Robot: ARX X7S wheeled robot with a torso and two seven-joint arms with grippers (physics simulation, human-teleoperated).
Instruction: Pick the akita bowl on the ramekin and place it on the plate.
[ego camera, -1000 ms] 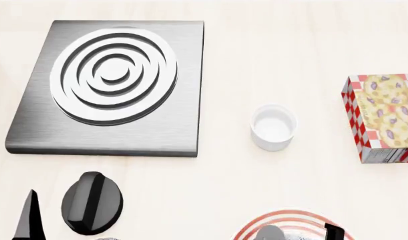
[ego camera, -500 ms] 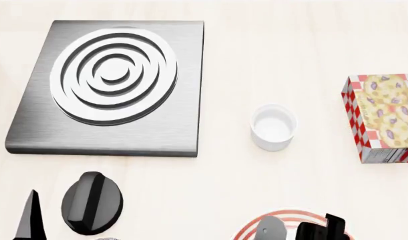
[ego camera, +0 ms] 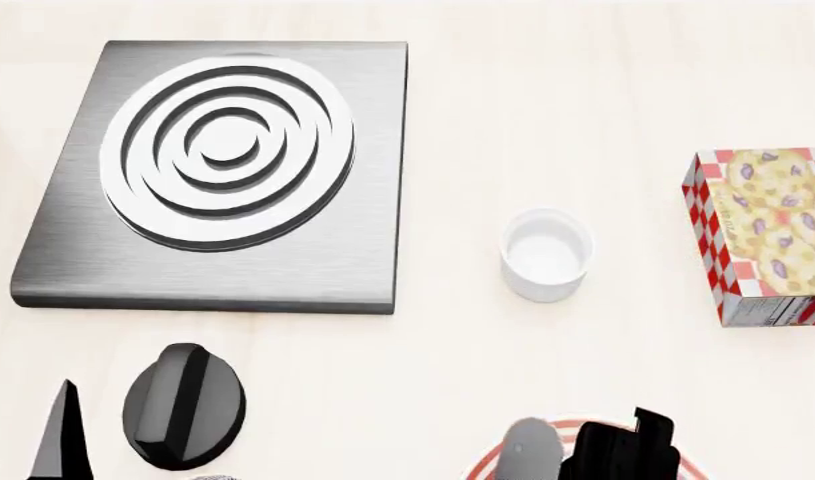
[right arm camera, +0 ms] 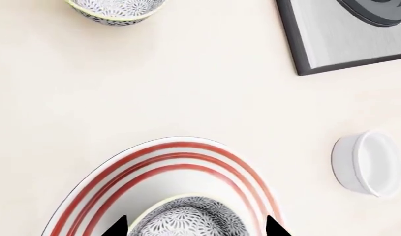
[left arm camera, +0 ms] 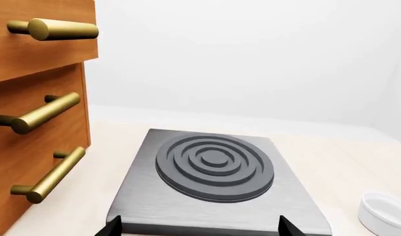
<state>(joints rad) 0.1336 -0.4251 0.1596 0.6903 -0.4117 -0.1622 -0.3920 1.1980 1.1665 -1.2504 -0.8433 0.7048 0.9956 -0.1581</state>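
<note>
The speckled akita bowl [right arm camera: 187, 216] sits upright on the red-ringed plate [right arm camera: 121, 167]. My right gripper [right arm camera: 194, 229] is open, with one black fingertip on either side of the bowl and a small gap at each side. In the head view the right gripper [ego camera: 623, 452] covers most of the plate [ego camera: 485, 468] at the bottom edge, hiding the bowl. The white ramekin [ego camera: 546, 255] stands empty beyond the plate and also shows in the right wrist view [right arm camera: 367, 162]. My left gripper [left arm camera: 199, 230] is open and empty near the stove plate's front edge.
A grey stove plate [ego camera: 220, 170] with a ringed burner lies at the back left. A black knob [ego camera: 183, 405] sits in front of it. A cracker box [ego camera: 767, 235] lies at the right. A second speckled bowl [right arm camera: 118, 7] stands apart from the plate. Wooden drawers [left arm camera: 36, 123] flank the left arm.
The right gripper has come further up into the head view over the plate, covering more of its red rings. The left arm and the ramekin have not moved.
</note>
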